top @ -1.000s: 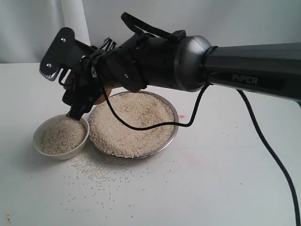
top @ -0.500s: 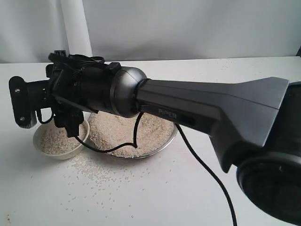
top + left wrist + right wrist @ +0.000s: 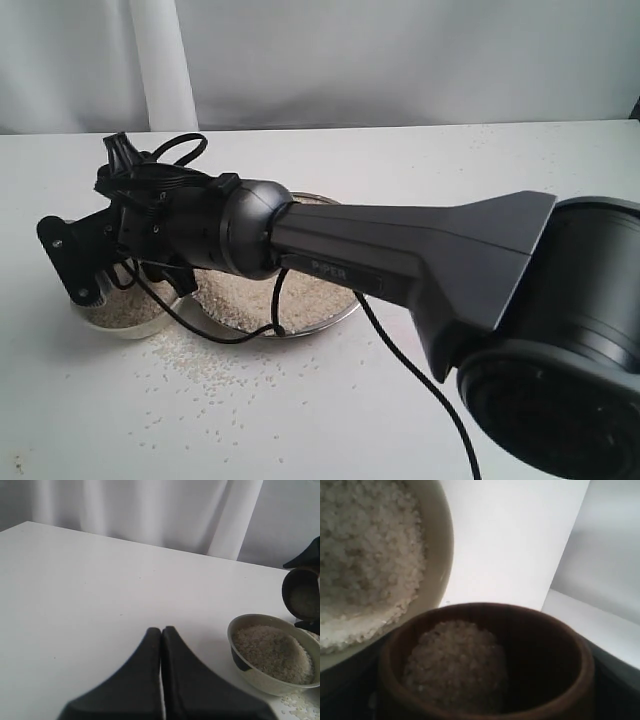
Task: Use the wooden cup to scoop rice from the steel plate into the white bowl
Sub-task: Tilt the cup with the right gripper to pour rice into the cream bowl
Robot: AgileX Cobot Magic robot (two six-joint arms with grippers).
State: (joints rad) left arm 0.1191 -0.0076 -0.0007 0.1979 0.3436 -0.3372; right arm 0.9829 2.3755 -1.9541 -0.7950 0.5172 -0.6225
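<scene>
My right gripper [image 3: 112, 270] reaches across the steel plate [image 3: 318, 306] and is shut on the wooden cup [image 3: 485, 655]. The cup hangs tilted just above the white bowl [image 3: 260, 677], its mouth [image 3: 301, 594] turned sideways, with a clump of rice [image 3: 455, 665] still inside. In the exterior view the arm hides the cup. The bowl [image 3: 128, 318] holds a heap of rice [image 3: 272, 652], and more rice [image 3: 245, 295] fills the plate. My left gripper [image 3: 161, 629] is shut and empty, over bare table beside the bowl.
Loose grains [image 3: 200, 372] are scattered on the white table in front of the bowl and plate. The right arm's black cable [image 3: 225, 336] loops down over the plate's front rim. A pale curtain [image 3: 150, 510] hangs behind the table.
The right arm has swung left and rolled its wrist over the bowl, then dropped slightly. It now hides most of the bowl and plate in the exterior view.
</scene>
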